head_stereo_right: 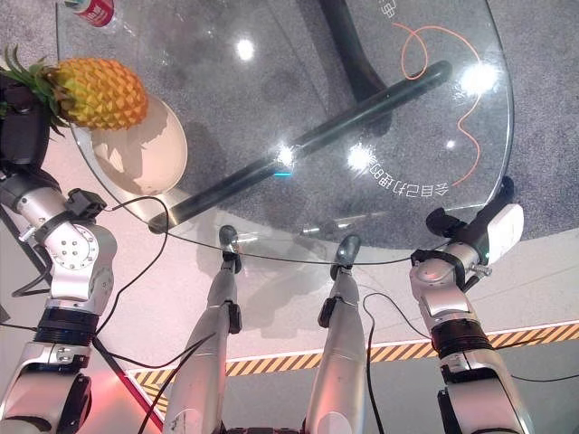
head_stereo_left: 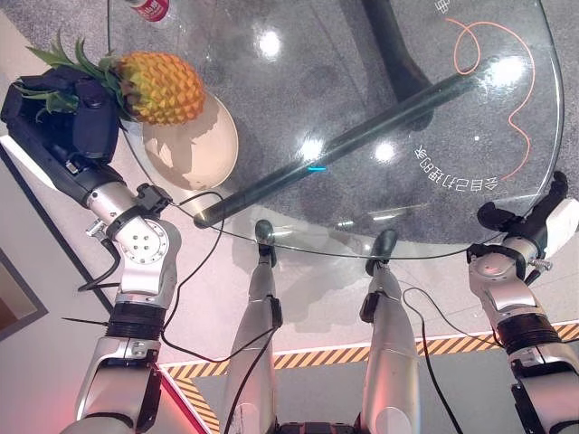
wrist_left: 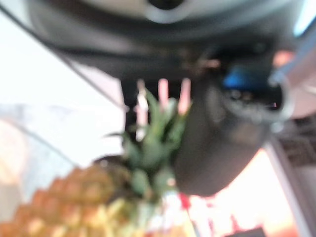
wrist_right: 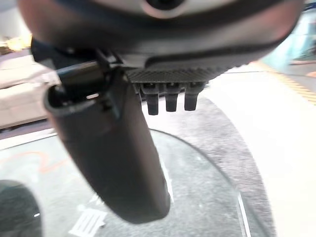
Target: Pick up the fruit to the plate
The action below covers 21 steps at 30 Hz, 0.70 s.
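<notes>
Round glass tabletop (head_stereo_left: 362,108) carries a cream plate (head_stereo_left: 194,149), pineapple (head_stereo_left: 163,88) held just above its far edge, left hand (head_stereo_left: 68,113) fingers curled round the leafy crown, right hand (head_stereo_left: 529,217) fingers relaxed at the near rim.

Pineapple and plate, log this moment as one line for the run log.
left hand: shut on pineapple crown | pineapple: above plate edge | right hand: idle at glass table rim

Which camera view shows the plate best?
The left eye view: the plate shows almost whole beneath the pineapple held by the left hand. The right eye view shows it similarly. The wrist views give no clear sight of it.
</notes>
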Tool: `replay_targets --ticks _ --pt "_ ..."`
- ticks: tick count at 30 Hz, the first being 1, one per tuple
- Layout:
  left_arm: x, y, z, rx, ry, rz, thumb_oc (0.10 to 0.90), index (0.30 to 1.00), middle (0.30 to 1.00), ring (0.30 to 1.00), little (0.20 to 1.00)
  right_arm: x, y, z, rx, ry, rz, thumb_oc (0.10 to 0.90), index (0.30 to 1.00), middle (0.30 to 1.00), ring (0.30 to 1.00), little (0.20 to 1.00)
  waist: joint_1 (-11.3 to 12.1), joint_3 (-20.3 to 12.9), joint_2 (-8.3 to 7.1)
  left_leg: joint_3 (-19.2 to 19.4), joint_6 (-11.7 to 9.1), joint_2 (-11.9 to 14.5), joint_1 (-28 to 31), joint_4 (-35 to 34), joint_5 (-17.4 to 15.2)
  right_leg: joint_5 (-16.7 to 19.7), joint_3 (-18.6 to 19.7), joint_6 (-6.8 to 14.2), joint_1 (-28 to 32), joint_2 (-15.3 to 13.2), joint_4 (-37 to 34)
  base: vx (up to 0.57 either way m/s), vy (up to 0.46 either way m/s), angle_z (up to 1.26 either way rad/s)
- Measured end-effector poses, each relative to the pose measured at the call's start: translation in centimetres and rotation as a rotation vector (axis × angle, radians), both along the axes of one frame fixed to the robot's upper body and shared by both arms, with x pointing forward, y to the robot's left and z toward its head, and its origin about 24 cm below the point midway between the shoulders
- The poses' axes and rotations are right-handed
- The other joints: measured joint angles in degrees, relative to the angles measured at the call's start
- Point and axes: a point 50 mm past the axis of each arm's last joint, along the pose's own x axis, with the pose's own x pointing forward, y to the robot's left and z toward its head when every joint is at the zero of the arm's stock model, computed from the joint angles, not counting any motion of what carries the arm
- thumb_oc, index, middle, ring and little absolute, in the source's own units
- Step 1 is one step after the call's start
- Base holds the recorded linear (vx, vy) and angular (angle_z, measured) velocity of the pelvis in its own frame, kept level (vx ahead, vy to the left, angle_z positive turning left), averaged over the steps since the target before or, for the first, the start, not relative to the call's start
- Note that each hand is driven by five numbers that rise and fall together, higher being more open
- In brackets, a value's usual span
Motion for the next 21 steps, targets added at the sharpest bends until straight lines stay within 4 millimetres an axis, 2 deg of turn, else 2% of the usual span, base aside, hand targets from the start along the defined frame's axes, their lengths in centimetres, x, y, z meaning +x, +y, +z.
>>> replay_targets --ticks 5,10,21 --pt "-0.1 0.1 0.6 0.063 -0.008 0.052 0.1 0.3 0.3 0.3 0.2 -0.3 -0.8 -0.9 0.054 0.005 -0.042 0.8 0.9 0.9 0.9 0.9 0.16 0.0 0.0 -0.09 0.0 0.0 -0.01 0.0 0.0 0.0 -0.06 0.0 0.08 0.02 -0.07 0.0 -0.007 0.0" --pt "0.7 -0.5 1.3 0.122 0.001 0.054 0.1 0.3 0.3 0.3 0.2 -0.7 -1.7 -1.9 0.08 -0.013 -0.064 0.8 0.9 0.9 0.9 0.9 1.06 -0.01 0.0 -0.4 -0.02 -0.02 0.01 0.05 0.02 -0.01 -0.25 0.0 0.45 0.03 -0.11 0.01 -0.026 0.03" --pt "1.8 0.4 0.9 0.261 0.128 0.146 0.1 0.3 0.3 0.3 0.2 -0.9 -2.8 -2.9 0.113 0.02 -0.043 0.8 0.9 0.9 0.9 0.9 1.2 -0.08 -0.14 -1.59 -0.09 -0.01 0.0 0.43 0.07 0.1 -1.41 -0.03 1.85 0.1 -0.84 0.01 -0.008 0.03"
